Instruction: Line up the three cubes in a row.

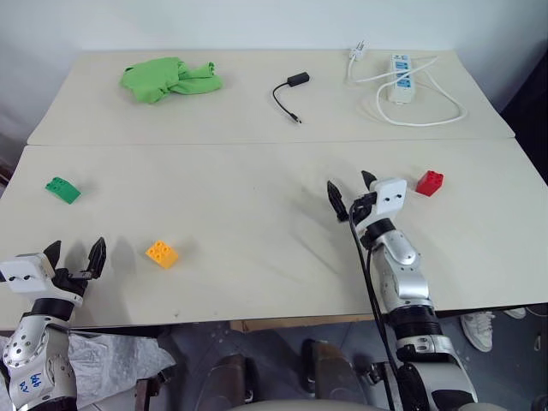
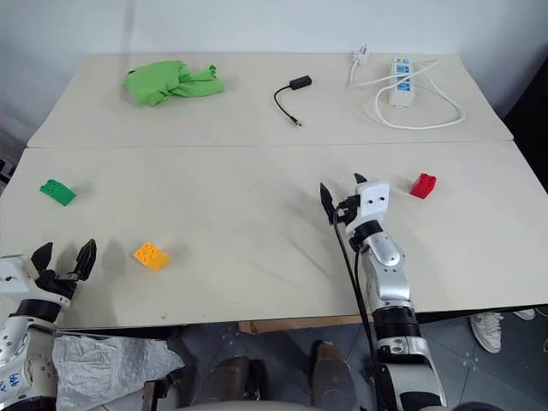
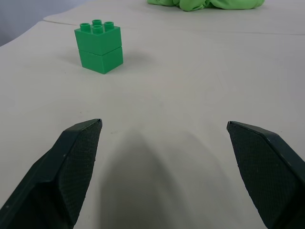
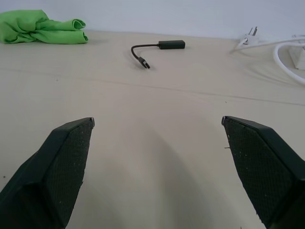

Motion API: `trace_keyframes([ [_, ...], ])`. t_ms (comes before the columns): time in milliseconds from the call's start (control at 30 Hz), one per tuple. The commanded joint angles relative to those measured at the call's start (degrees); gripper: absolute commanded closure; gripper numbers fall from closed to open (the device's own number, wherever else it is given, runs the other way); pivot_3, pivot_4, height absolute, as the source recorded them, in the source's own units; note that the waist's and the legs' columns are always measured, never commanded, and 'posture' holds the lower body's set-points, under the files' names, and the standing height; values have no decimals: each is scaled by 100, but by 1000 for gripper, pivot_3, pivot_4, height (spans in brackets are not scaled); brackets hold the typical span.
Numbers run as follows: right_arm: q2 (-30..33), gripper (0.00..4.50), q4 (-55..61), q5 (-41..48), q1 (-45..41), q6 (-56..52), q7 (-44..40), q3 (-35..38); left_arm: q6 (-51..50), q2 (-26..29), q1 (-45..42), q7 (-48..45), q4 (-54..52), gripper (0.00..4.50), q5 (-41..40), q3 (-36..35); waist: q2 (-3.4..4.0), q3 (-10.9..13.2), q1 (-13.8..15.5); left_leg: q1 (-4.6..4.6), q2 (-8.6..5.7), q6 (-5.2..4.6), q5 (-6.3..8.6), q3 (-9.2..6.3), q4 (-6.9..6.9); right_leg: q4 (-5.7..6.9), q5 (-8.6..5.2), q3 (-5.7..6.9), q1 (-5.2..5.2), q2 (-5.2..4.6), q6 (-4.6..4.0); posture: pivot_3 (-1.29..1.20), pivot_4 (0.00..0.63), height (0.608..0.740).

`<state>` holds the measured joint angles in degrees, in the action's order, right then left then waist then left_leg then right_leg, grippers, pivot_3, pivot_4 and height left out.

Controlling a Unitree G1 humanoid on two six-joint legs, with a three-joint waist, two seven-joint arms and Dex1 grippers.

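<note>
No brand or printed writing is showing clearly enough to read on any of the things; the white power strip (image 1: pixel 401 79) is carrying small blue marks too fine to make out. The three cubes are lying scattered and well apart on the pale bench (image 1: pixel 257 257): the green cube (image 1: pixel 62 190) is sitting near the robot's left edge, the orange-yellow cube (image 1: pixel 162 253) is resting nearer the front, just to the right of the left claw (image 1: pixel 75 255), and the red cube (image 1: pixel 430 182) is lying just beyond and to the right of the right claw (image 1: pixel 350 193). Both claws are hanging released, fingers spread wide and grasping nothing. The left claw is pointing toward the green cube with bare bench between them. At the far side a crumpled bright green cloth (image 1: pixel 169 79) is lying, with a short black adapter cable (image 1: pixel 289 92) beside it and the power strip's white cord (image 1: pixel 425 107) looping around. Nothing is standing between the claws and the cubes.
</note>
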<state>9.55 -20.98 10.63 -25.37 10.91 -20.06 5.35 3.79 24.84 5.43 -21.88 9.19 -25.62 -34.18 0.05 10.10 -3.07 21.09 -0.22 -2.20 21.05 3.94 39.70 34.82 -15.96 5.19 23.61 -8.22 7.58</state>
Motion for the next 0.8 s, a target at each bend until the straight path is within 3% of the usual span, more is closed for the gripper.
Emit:
trace_keyframes([
  [33,-14,0,79,4,-52,92,-7,10,-82,155,174,194,-256,32,207,-80,0,0,-1,0,0,0,0,0,0,0,0,0,0,0,0,0,150,740],
  [167,58,0,263,87,-9,53,-134,19,-257,125,187,64,-608,32,-280,-262,0,0,-1,2,0,0,0,-1,0,-1,0,0,1,-1,0,0,150,740],
  [333,288,0,1628,1215,481,-677,-836,275,-919,440,-89,-395,-1175,32,-1130,-339,1,1,49,7,0,0,0,-17,0,-3,0,13,-3,-10,0,0,150,740],
  [433,936,0,2623,1524,1087,-1257,-1025,594,-1483,1015,-745,-871,-1578,32,-1355,153,1,3,203,21,-4,0,0,-43,14,-5,0,37,-10,-12,0,0,150,740],
  [567,1417,0,3306,1753,1853,-1710,-724,1300,-1893,1393,-1705,-1615,-1614,32,-1220,1162,7,3,310,11,-23,-8,3,-50,21,-12,5,69,-34,-13,-9,0,150,740],
  [700,1541,0,3551,1605,2512,-1843,-241,1990,-1774,1511,-2703,-2530,-1172,32,-763,2176,9,4,301,11,-25,-9,2,-44,15,-13,5,78,-33,3,-9,0,150,740],
  [800,1428,0,3623,1406,2906,-1908,220,2299,-1718,1276,-3548,-3141,-633,32,-627,2741,9,4,297,12,-8,-4,1,-21,12,-23,5,77,-27,33,-9,0,150,740],
])
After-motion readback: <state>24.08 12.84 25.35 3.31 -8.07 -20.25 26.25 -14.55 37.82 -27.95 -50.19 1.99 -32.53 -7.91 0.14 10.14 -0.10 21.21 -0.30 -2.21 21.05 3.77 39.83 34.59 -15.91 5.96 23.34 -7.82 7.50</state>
